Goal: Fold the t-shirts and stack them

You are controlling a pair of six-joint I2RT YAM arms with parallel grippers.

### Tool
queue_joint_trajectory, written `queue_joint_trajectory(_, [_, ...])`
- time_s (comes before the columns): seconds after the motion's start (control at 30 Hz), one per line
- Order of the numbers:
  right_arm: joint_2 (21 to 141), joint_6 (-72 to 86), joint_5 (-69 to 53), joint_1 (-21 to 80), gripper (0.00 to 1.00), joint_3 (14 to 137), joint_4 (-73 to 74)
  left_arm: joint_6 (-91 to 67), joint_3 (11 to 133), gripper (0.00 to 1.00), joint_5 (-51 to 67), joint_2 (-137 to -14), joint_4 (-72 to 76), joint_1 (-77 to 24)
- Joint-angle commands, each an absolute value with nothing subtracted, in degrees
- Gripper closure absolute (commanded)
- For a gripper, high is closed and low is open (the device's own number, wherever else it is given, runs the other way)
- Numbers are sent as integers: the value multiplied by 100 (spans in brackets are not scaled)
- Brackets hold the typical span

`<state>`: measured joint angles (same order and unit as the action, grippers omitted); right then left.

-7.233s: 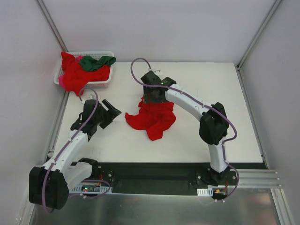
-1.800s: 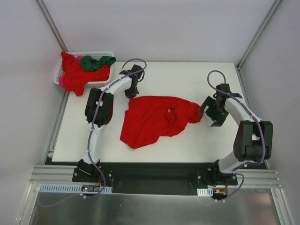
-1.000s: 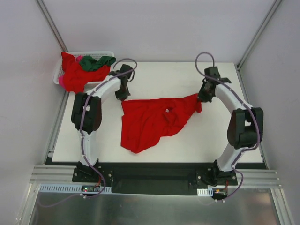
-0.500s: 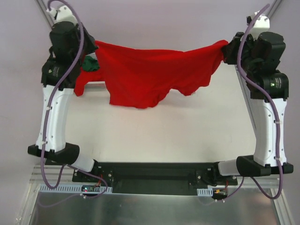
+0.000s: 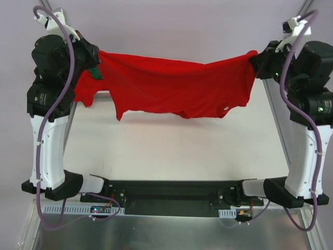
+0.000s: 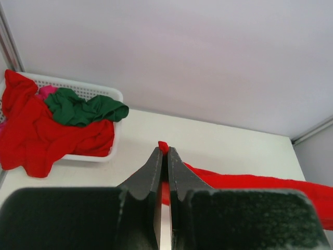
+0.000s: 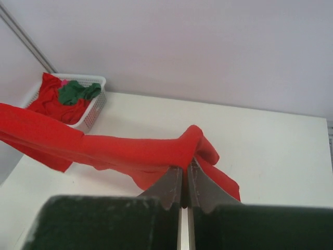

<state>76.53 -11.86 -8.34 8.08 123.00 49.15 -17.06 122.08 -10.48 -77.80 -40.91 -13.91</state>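
The white table (image 5: 182, 151) takes up most of the overhead shot. Next biggest are the 2 arms, left arm (image 5: 49, 140) and right arm (image 5: 307, 151), both reared up tall over the left and right edges of the table.

Strung between them is 1 big red t-shirt (image 5: 171, 86). It's up in the air over the far half of the table, pulled out wide like washing on a line. The top edge sags a little in the middle, the bottom hangs loose and wavy, and 1 flap droops down at the left end.

Then there's the white basket (image 6: 78, 86), sitting at the far left corner of the table. It's stuffed with more red shirts (image 6: 31, 130), 1 of them spilling over the near rim, and a crumpled dark green shirt (image 6: 83, 107) lies on top. There's a bit of pink peeking out too, but I can't tell what it is.

The claws are the smallest bits. The left gripper (image 6: 164, 156) is pinched tight on 1 end of the stretched shirt, with just a nub of red poking out past the tips. The right gripper (image 7: 184, 169) is clamped on the other end, with a fold of cloth bunched over its tips.
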Motion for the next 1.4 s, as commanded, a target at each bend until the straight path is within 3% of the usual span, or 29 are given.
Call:
queue_joint_trajectory(0.0, [6953,-1318,-1142,844,99,12867,5027,-1793,12340,100,-747,-6997,-3937,-1406])
queue_joint_trajectory(0.13, [6715,-1398,-1178,861,99,12911,5352,-1889,12322,100,-563,-6645,-4008,-1406])
queue_joint_trajectory(0.33, [6794,-1029,-1151,861,99,11973,5511,-2311,11586,100,-352,-6767,-4192,-1406])
queue_joint_trajectory(0.57, [6943,-800,-1599,1054,99,8634,4396,-2979,8801,100,-404,-7110,-3544,-1415])
queue_joint_trajectory(0.73, [7696,-404,-1750,1888,99,6885,3139,-3436,6901,100,-623,-7583,-2752,-1503])
queue_joint_trajectory(0.97, [8964,-115,-1294,3732,99,6794,3252,-4208,5794,100,-1449,-8420,-2768,-1494])
queue_joint_trajectory(1.1, [9298,-18,-1564,4130,99,6750,3331,-4473,5476,100,-1740,-8403,-2944,-1485])
queue_joint_trajectory(1.2, [9404,-96,-1626,4184,57,6855,3847,-4500,5379,100,-1775,-8367,-2962,-1485])
queue_joint_trajectory(1.23, [9343,-158,-1513,4166,35,6899,4041,-4483,5370,100,-1767,-8350,-2962,-1485])
queue_joint_trajectory(1.3, [8905,-325,-1407,4096,17,7039,4446,-4456,5361,100,-1732,-8306,-2962,-1485])
queue_joint_trajectory(1.33, [8729,-334,-1371,3913,2,7101,4560,-4439,5344,100,-1705,-8280,-2953,-1485])
queue_joint_trajectory(1.37, [8562,-325,-1432,3789,0,7162,4692,-4430,5344,100,-1696,-8253,-2953,-1485])
